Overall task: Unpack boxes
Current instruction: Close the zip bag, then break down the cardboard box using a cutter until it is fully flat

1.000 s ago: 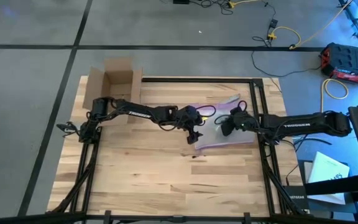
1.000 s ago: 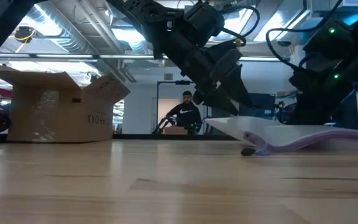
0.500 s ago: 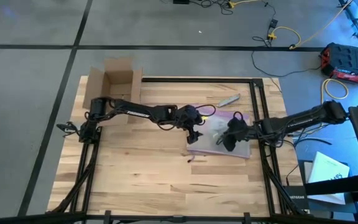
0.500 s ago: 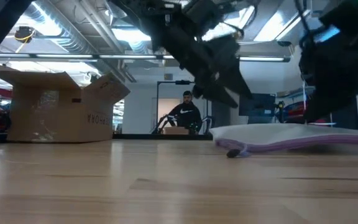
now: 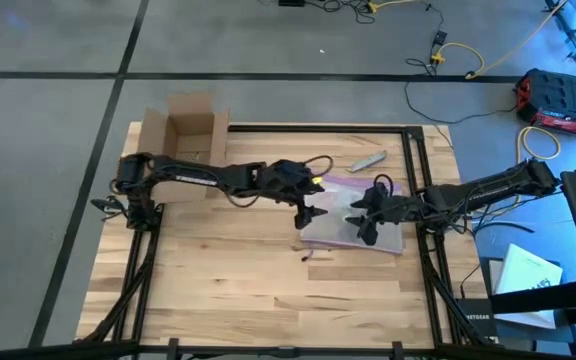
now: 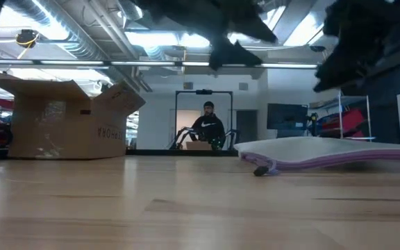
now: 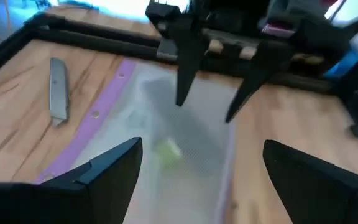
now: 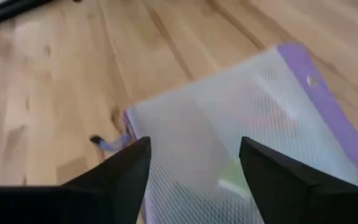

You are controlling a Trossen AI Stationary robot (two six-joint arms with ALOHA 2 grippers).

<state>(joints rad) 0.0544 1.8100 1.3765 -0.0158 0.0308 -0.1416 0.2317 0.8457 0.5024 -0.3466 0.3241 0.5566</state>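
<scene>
The open cardboard box (image 5: 190,132) stands at the far left corner of the surface (image 5: 228,290), likely light, stiff and best gripped by a flap, while left hand (image 5: 308,212) and right hand (image 5: 366,218) hover spread and empty over the zip bag (image 5: 343,232).

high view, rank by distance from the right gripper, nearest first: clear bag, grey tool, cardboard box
1. Clear bag: directly beneath the right gripper, mid-table.
2. Grey tool: past the bag, toward the table's far edge.
3. Cardboard box: open, at the far left corner, well beyond the left arm.
</scene>
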